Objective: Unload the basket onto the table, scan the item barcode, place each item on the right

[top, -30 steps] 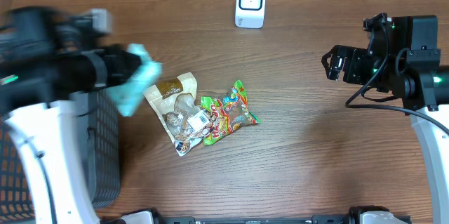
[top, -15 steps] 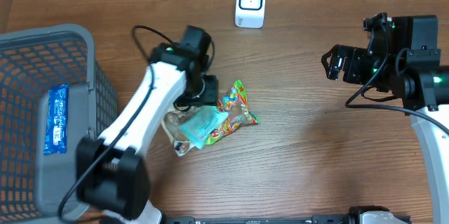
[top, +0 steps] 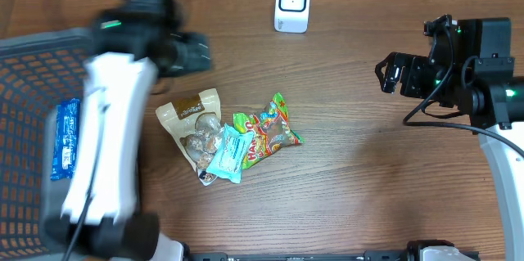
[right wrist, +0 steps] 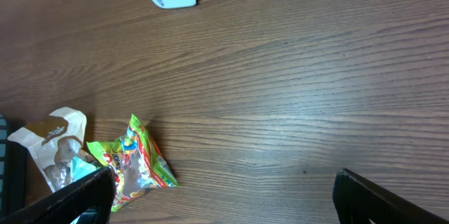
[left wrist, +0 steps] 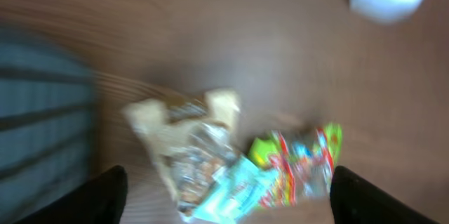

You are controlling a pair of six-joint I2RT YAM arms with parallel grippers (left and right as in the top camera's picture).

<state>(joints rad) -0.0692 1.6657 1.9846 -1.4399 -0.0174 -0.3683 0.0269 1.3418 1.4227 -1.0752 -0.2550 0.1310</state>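
Overhead, we find three snack packets heaped together a little left of the table's (top: 352,187) middle. A tan pouch (top: 190,120) and a green candy bag (top: 273,128) lie side by side, and a teal packet (top: 225,153) rests on top where the two meet. We judge the teal packet the easiest to take: it looks light, soft and crinkly, its film probably slippery, so a pinch on the sealed end toward the near edge should hold better than one on its puffy middle. We cannot tell which face carries its barcode.

The left gripper (top: 195,51), blurred, hangs between the pile and the far edge, and its wrist view shows the fingers spread wide with nothing between them. The right gripper (top: 388,74) hovers near the right edge, jaws likewise apart and empty.

The scanner (top: 292,4) stands at the far edge, well apart from the pile, with bare wood between. A basket (top: 33,56) at the left edge holds a blue packet (top: 64,138). A deep pinch risks catching the bags underneath too.
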